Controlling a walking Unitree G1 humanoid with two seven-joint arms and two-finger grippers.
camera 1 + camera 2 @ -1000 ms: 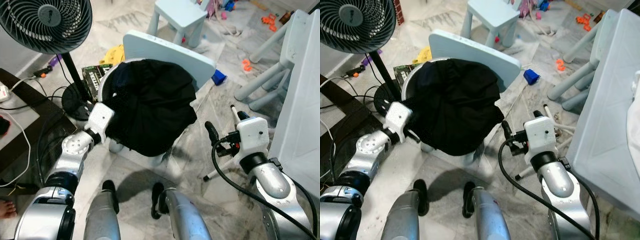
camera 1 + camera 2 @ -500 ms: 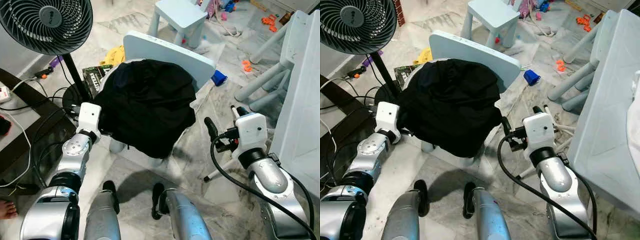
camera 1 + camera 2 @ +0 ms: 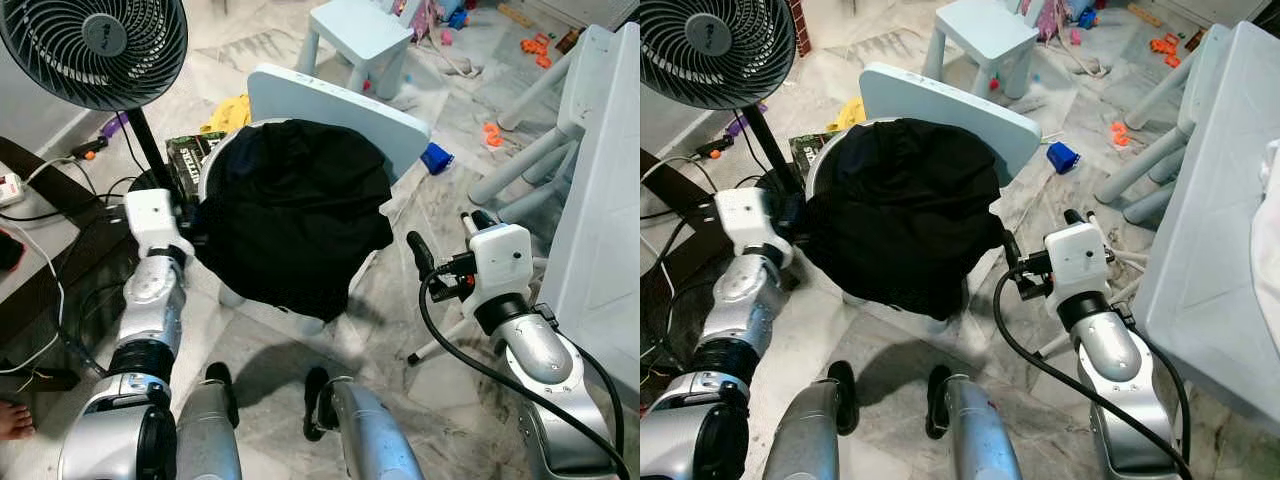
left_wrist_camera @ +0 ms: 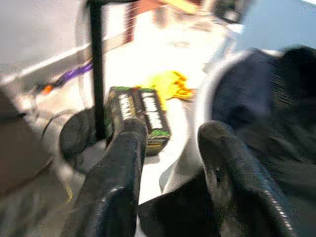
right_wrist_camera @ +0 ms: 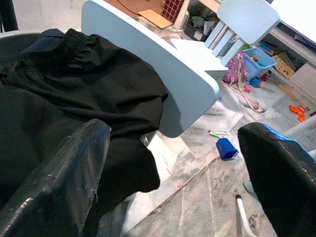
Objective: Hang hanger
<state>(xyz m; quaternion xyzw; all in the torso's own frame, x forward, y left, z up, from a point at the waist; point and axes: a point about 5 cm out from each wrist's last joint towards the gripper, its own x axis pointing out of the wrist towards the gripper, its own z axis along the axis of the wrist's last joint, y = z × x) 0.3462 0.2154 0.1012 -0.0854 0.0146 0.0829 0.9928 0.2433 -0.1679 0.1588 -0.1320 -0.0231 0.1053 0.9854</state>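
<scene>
While a black garment (image 3: 295, 225) is lying heaped over the light blue chair (image 3: 340, 105), the left gripper (image 4: 170, 163) is reaching in at the garment's edge. The left wrist view is showing its two black fingers (image 4: 118, 173) spread apart with nothing pinched; dark cloth is sitting just beyond and below the fingertips, beside a white curved rim. Past the fingers, that view is also picking up a dark printed box (image 4: 138, 116) and a yellow cloth (image 4: 170, 84) on the marble floor (image 3: 270, 345), next to the fan's pole. The eye views are showing the fan (image 3: 95, 45) standing beside the chair, which the wrist cameras are not taking in whole.

The right gripper (image 5: 173, 168) is hovering apart from the chair, its fingers (image 5: 54, 182) spread wide and empty. Between those fingers the right wrist view is framing the garment's ribbed edge, the chair back, and a small blue object (image 5: 226, 147) on the floor. A white table (image 3: 1215, 200) is standing off beside the right arm in the eye views. No hanger can be made out; whether one is lying under the cloth cannot be told.
</scene>
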